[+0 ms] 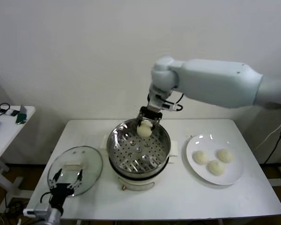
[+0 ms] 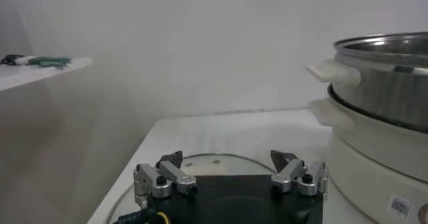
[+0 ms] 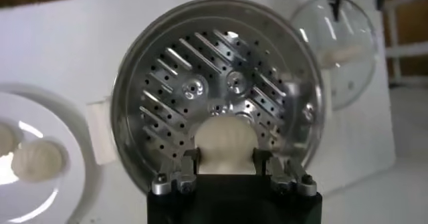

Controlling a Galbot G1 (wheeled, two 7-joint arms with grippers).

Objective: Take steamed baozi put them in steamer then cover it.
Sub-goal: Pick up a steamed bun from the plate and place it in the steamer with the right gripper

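Above the steamer [image 1: 138, 151] at the worktop's [image 1: 178, 201] middle, the right end effector [image 1: 145, 123] grips one baozi [image 1: 144, 128]. Three baozi [image 1: 216, 161] lie on a plate [image 1: 196, 169] toward the right edge. Near the left edge, the left end effector [image 1: 67, 179] hovers open over the cover [image 1: 86, 161].

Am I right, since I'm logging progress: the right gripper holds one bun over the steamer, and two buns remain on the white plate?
Not quite: three baozi remain on the white plate, as the head view shows. The rest stands: the right gripper holds one bun over the steamer.
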